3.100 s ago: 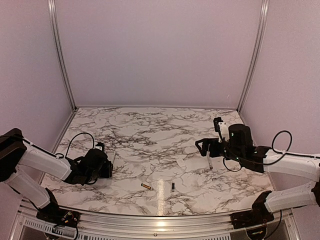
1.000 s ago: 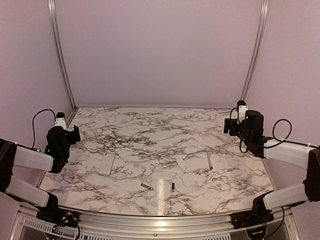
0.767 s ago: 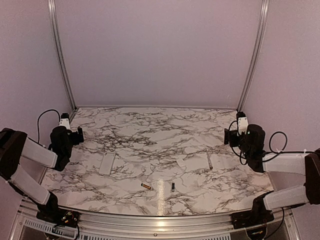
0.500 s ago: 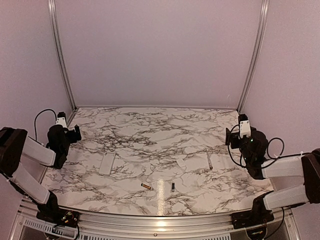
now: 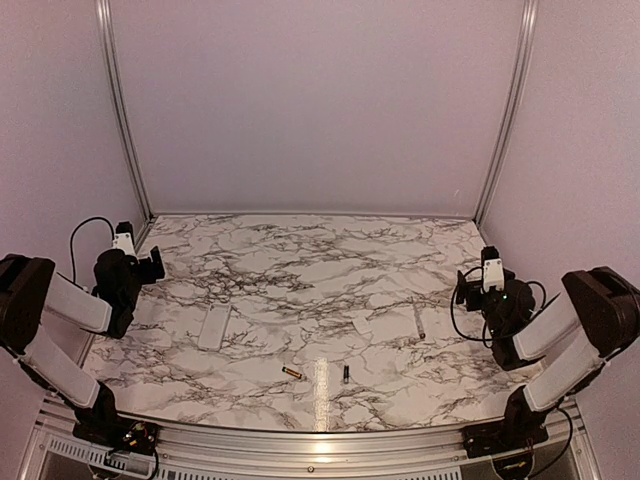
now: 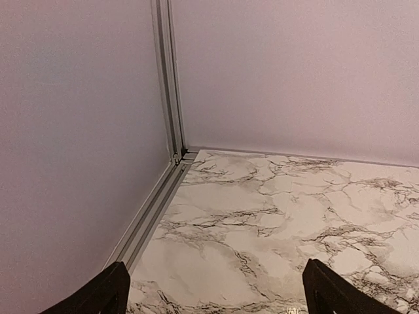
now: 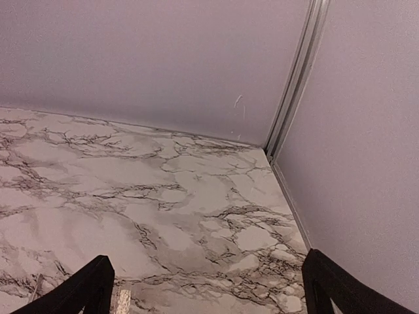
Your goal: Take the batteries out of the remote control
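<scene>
Tabletop: flat, glossy, white marble pattern with grey-black veining. It is enclosed by matte lilac walls with aluminium corner rails.

Remote control: flat white elongated slab with rounded corners. It lies on the marble with nothing touching it.

Gold-brown battery: tiny slim cylinder with a metallic sheen. It lies loose on the marble, to the right of the remote control and closer to the near edge, apart from it.

Dark battery: tiny slim cylinder, near-black. It lies further right of the remote control than the gold-brown one, near that battery but not touching it.

Pale rod: long and thin, lying well to the right of the remote control.

Left gripper: two black fingers spread wide, holding nothing. It sits to the left of the remote control, by the wall, facing the back corner.

Right gripper: two black fingers spread wide, holding nothing. It sits far to the right of the remote control, beyond the pale rod.
</scene>
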